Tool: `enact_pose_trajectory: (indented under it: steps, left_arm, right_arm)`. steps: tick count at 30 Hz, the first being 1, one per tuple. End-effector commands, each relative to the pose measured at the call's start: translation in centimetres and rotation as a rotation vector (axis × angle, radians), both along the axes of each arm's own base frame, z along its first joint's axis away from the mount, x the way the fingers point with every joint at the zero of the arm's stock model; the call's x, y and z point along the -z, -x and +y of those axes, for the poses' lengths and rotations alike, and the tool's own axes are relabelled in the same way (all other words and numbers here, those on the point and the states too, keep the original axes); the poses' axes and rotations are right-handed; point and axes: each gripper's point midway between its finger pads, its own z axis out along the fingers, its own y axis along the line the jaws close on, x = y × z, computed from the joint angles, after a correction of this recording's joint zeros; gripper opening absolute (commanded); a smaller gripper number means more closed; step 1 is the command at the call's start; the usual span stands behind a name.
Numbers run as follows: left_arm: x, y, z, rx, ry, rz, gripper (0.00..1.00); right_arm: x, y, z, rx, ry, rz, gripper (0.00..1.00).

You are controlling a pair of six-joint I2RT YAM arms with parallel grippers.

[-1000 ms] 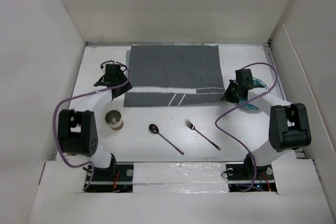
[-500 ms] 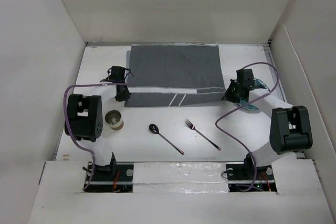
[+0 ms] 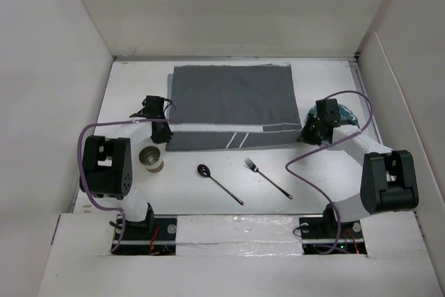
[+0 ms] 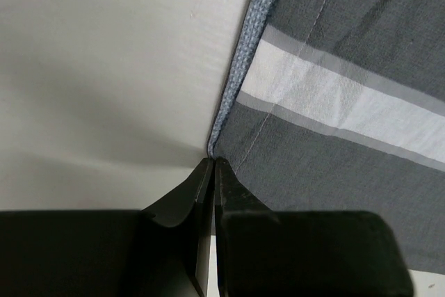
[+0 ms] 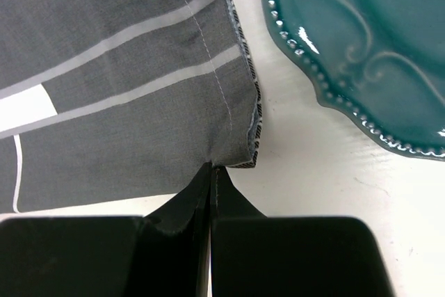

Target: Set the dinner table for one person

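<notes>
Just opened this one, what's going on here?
Both arms are working the grey placemat on the white table. The left gripper is closed on its near left corner, the right gripper on its near right corner. A teal plate sits beside the mat. The cup, spoon and fork lie untouched.

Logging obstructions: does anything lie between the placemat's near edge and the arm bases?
Yes. A cup, a spoon and a fork lie on the dinner table in that strip, apart from the placemat. A teal plate sits just beside its right edge.
</notes>
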Motion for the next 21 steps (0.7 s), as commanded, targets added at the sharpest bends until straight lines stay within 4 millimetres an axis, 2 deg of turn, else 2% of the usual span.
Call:
enact_pose_trajectory:
  steps: [1, 9, 14, 15, 16, 18, 19, 21]
  left_arm:
    - [-0.2, 2.6, 0.2, 0.015, 0.003, 0.054, 0.0]
    - [-2.3, 2.6, 0.0, 0.028, 0.015, 0.01, 0.0]
    - [-3.7, 1.4, -0.2, 0.031, 0.025, -0.038, 0.02]
    - [-4.0, 1.1, -0.3, 0.031, 0.026, -0.048, 0.08]
    - [-4.7, 0.4, -0.9, 0.048, 0.057, -0.068, 0.18]
    - [-6.0, -0.5, -1.4, 0.059, 0.079, -0.104, 0.25]
    - [-7.6, -1.6, -1.9, 0.073, 0.103, -0.15, 0.31]
    - [-9.4, -3.0, -2.5, 0.083, 0.128, -0.208, 0.36]
  right_arm:
    - [-0.5, 0.8, -0.9, 0.013, 0.028, 0.004, 0.0]
    - [-0.1, 3.3, -0.9, 0.004, 0.025, 0.061, 0.0]
    - [-0.3, 3.9, -0.3, 0.005, -0.017, 0.068, 0.02]
    - [-0.5, 3.9, -0.3, 0.006, -0.015, 0.069, 0.08]
    - [-1.6, 3.1, -0.4, 0.011, -0.012, 0.044, 0.21]
    - [-3.2, 2.7, -0.7, 0.019, 0.003, 0.015, 0.33]
    - [-5.3, 1.4, -0.7, 0.021, 0.005, -0.04, 0.45]
    - [-7.8, 0.6, -1.1, 0.039, 0.004, -0.103, 0.56]
